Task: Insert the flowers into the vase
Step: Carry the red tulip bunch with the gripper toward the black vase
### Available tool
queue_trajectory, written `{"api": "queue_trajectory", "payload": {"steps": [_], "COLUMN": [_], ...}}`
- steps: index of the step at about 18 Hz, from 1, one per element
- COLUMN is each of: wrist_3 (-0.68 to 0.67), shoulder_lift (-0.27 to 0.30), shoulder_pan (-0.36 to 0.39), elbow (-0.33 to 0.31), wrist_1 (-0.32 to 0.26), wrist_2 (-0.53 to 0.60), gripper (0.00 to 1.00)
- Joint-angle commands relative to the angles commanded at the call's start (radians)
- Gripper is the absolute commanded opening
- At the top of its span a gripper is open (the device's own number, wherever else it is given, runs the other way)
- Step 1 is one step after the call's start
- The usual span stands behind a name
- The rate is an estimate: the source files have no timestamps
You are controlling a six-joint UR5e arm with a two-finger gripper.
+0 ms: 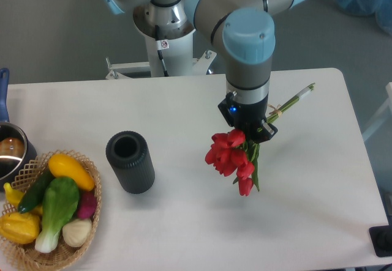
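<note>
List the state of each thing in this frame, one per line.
flowers: held in the gripper, tilted, blooms low, stems pointing up to the right.
gripper: shut on the flowers, right of the vase.
vase: upright on the table, mouth open and empty.
basket: filled with vegetables, at the table's left edge.
pot: at the left edge, partly out of view.

Gripper: black two-finger gripper (257,130) clamped on the stems of the bunch of red tulips (231,156), blooms lower left, stem ends upper right.
Vase: dark ribbed cylinder vase (130,162), upright, well left of bouquet.
Basket: woven wicker basket of vegetables (92,213), lower left corner.
</note>
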Motion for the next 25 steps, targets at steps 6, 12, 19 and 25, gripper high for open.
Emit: {"api": "queue_trajectory", "payload": {"steps": [6,12,19,25], "wrist_3": [-0.043,-0.141,-0.347,-0.373], "shoulder_lift": [0.045,0.060,0.055,0.057], "shoulder_pan": [0.020,0.025,0.014,0.012], "elbow": [0.008,-0.012,-0.049,-0.048], "wrist_1": [0.002,0.119,0.193,0.202], "wrist_2": [-0.184,-0.416,-0.698,-0.712], "gripper": [0.00,0.00,0.00,0.00]}}
